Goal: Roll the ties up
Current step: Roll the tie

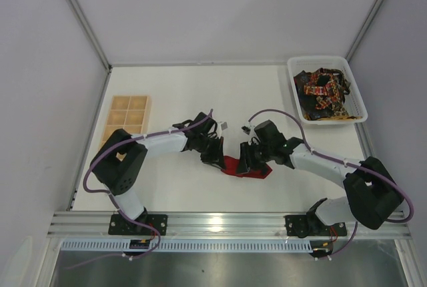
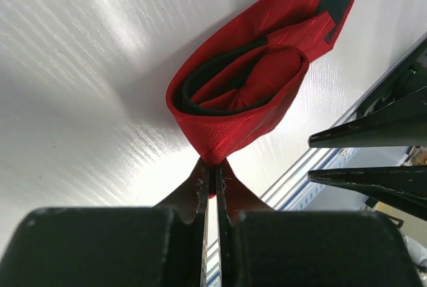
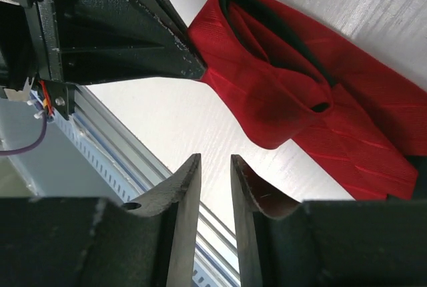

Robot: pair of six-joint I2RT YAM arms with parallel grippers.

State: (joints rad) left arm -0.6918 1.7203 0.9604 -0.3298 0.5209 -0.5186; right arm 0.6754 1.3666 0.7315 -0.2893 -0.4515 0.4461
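Observation:
A plain red tie [image 1: 248, 167] lies loosely rolled on the white table between both arms. In the left wrist view the red tie [image 2: 247, 93] shows a dark lining inside its roll. My left gripper [image 2: 215, 167] is shut on the roll's near edge. In the right wrist view the red tie [image 3: 300, 93] lies just beyond my right gripper [image 3: 215, 167], which is slightly open and empty, a little short of the fabric. The left gripper's fingers [image 3: 153, 40] show there pinching the tie. The patterned dark ties [image 1: 325, 91] lie heaped in a white tray [image 1: 326, 63] at the back right.
A wooden box with square compartments [image 1: 127, 121] lies at the back left. The metal rail [image 1: 227, 223] runs along the near table edge. White walls enclose the table on three sides.

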